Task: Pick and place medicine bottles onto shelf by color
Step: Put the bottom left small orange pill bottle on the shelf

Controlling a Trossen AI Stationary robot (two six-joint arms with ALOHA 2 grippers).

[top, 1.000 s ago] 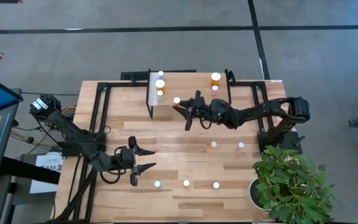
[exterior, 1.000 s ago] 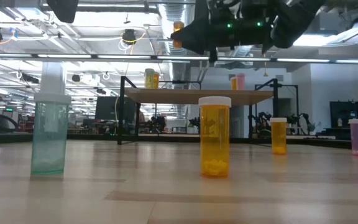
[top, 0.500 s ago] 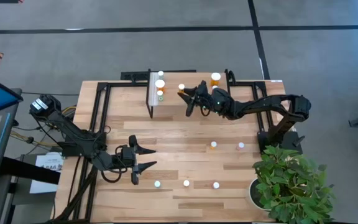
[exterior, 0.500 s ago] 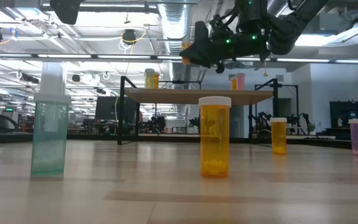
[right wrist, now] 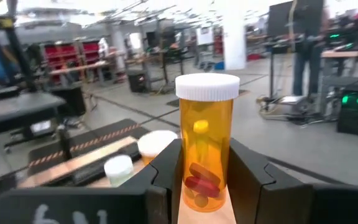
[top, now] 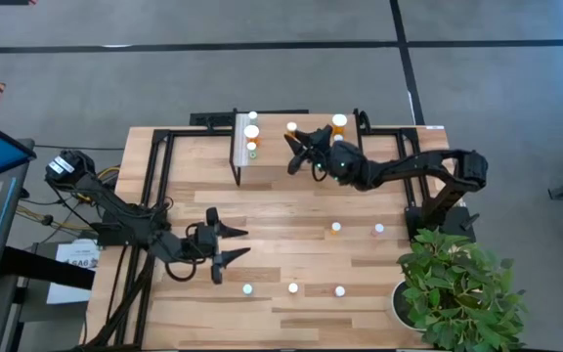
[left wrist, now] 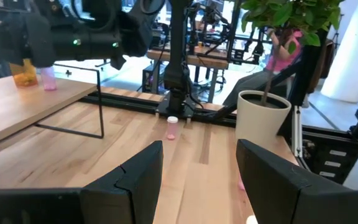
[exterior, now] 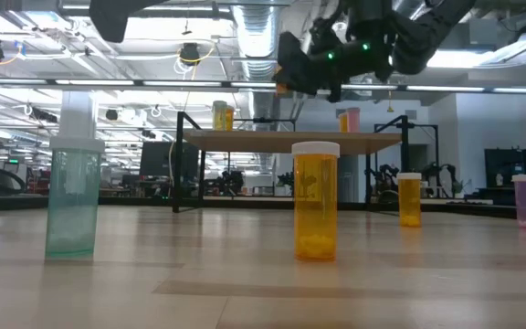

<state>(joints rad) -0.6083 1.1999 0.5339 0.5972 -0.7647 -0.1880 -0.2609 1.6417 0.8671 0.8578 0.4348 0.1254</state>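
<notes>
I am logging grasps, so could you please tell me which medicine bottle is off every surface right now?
The orange bottle clamped between the right gripper's fingers, held above the shelf; all the others stand on the shelf or table.

– From overhead I'm looking straight down on the whole table (top: 291, 264), both arms and the shelf (top: 306, 147).

– And low down?

– I'm sitting at tabletop height, facing level across to the shelf (exterior: 286, 141), with an orange bottle (exterior: 316, 201) close in front.

– The wrists?

– On the left one I'm facing over the table towards the plant (left wrist: 272, 37). On the right I'm pressed up against a held bottle (right wrist: 205, 149); that same bottle (top: 291, 128) is showing overhead.
</notes>
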